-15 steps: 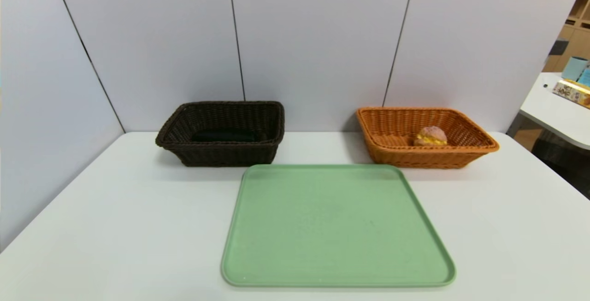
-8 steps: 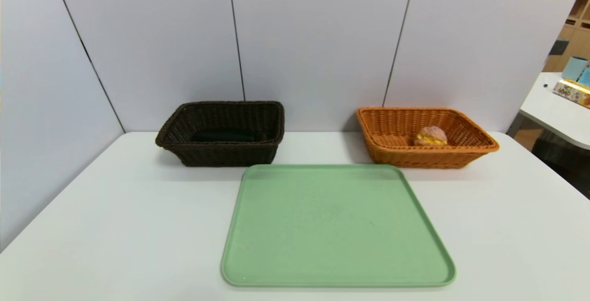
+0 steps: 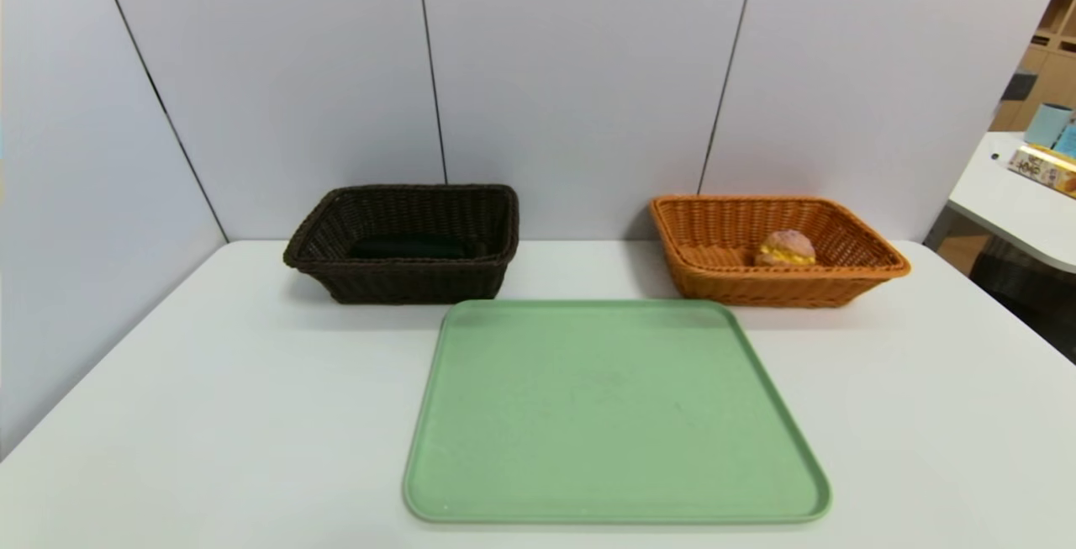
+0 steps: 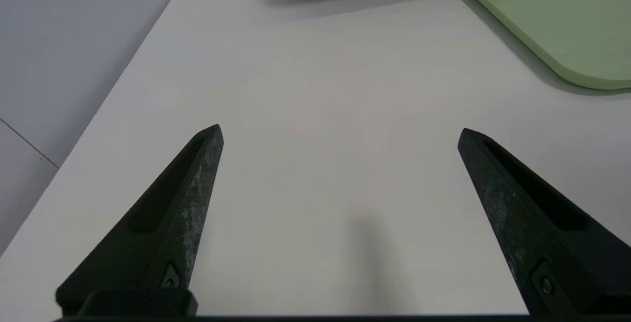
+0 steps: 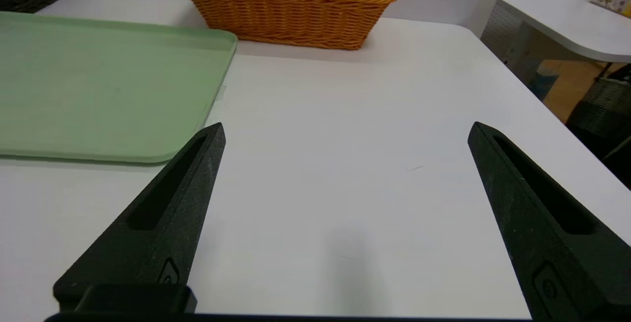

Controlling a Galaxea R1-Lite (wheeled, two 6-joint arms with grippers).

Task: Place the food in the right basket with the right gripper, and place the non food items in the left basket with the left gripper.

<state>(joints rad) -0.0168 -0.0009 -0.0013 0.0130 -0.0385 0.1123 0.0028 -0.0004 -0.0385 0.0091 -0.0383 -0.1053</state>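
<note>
- Head view: a pinkish-brown round bun with yellow filling (image 3: 786,248) lies inside the rectangular orange wicker basket (image 3: 777,288); a dark item (image 3: 409,246), hard to make out, lies in the rectangular dark brown wicker basket (image 3: 412,282). The smooth green tray (image 3: 614,414) sits between and in front of them on the white surface (image 3: 210,414).
- Left wrist view: the black left claw (image 4: 341,127) is spread wide over the surface, holding nothing.
- Right wrist view: the black right claw (image 5: 349,123) is likewise spread and holds nothing, well apart from the orange basket.
</note>
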